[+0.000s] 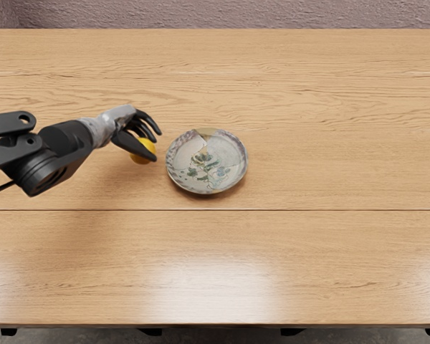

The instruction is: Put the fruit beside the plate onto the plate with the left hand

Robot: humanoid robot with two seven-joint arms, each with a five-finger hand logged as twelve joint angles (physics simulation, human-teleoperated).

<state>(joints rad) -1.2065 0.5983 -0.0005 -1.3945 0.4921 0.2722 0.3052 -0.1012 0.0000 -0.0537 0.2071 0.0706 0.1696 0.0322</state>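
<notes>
Yellow fruit (147, 147) gripped in curled left hand (127, 129), just left of plate (173, 167).

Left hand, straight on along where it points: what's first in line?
The left hand is curled around the fruit, so beyond that the plate comes first, at its near rim. The hand's height above the table is unclear, so it might pass over the rim.
</notes>
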